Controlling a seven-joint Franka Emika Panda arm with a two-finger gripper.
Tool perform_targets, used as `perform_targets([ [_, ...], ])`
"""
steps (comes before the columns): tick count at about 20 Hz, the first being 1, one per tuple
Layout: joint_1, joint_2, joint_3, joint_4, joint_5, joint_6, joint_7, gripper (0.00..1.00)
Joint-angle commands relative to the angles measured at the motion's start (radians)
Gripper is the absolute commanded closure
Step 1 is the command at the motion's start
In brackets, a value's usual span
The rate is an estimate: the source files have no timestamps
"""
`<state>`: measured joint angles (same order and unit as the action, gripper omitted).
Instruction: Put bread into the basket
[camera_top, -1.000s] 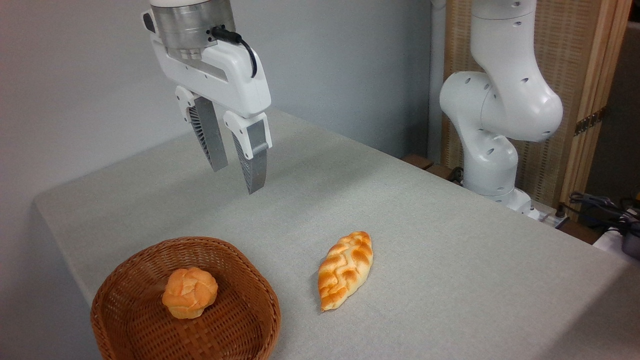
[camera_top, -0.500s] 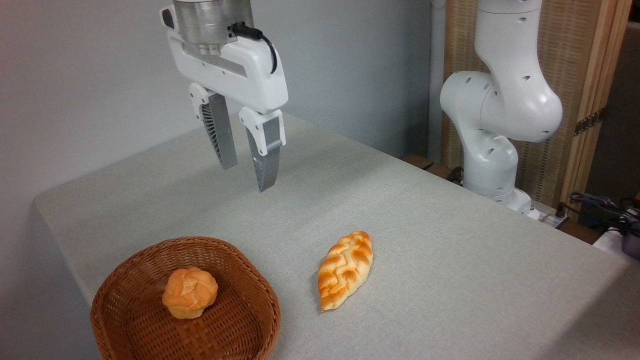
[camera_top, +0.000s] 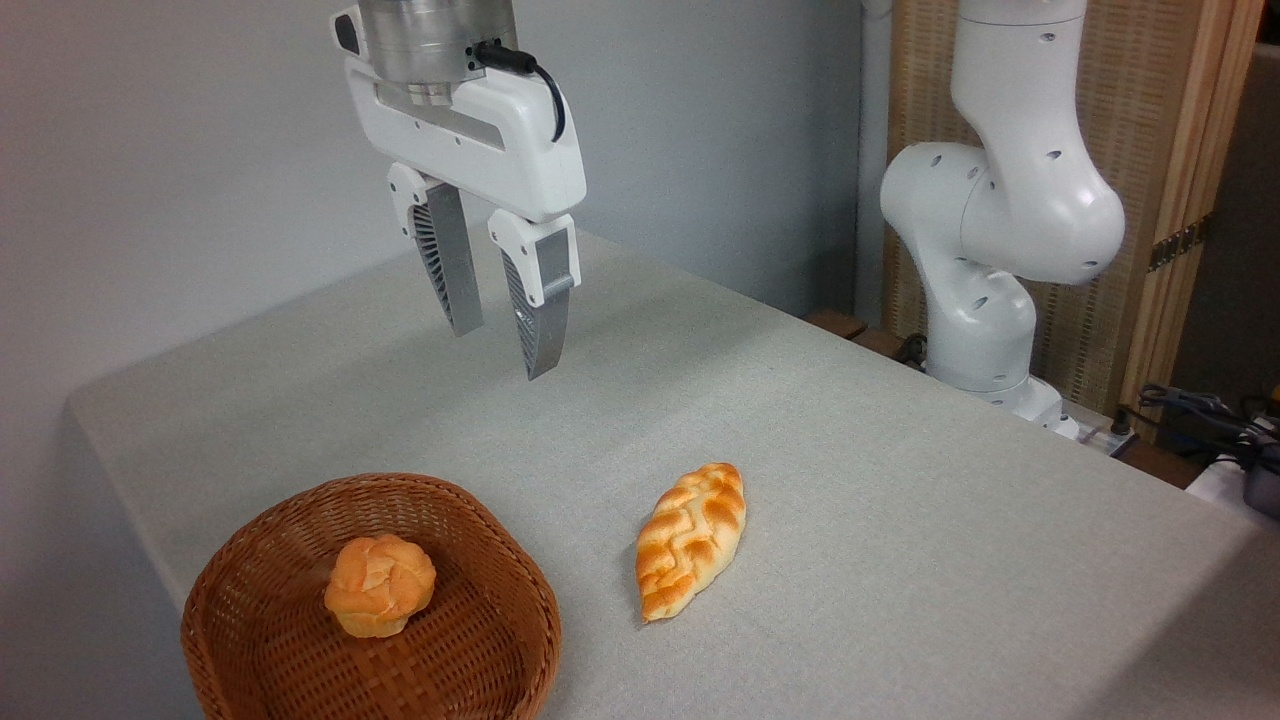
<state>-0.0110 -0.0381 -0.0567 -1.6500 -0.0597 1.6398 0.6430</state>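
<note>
The small round orange-golden bun (camera_top: 379, 585) with a knotted top lies inside the round brown wicker basket (camera_top: 250, 560) at the table's front left. My gripper (camera_top: 503, 350) hangs open high above the table, up and to the right of the basket, well apart from the bun. Nothing is between its two grey fingers (camera_top: 537, 315).
A longer braided leaf-shaped loaf (camera_top: 691, 538) lies on the grey tablecloth (camera_top: 900, 520) right of the basket. The arm's white base (camera_top: 985, 300) stands at the back right, with cables (camera_top: 1210, 415) and a wooden screen beyond. The table's left edge runs close by the left side of the basket.
The gripper has moved slightly to the right, at the same height, staying open. The bun, basket and loaf have not moved.
</note>
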Motion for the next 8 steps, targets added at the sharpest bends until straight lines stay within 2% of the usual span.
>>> perform_targets([
  [1,-0.015,-0.006,0.014,0.009,0.033,-0.026,0.004,0.0],
  [3,-0.017,-0.002,0.012,0.025,0.067,-0.046,0.001,0.0],
  [8,-0.017,0.001,0.015,0.027,0.051,-0.046,0.01,0.0],
])
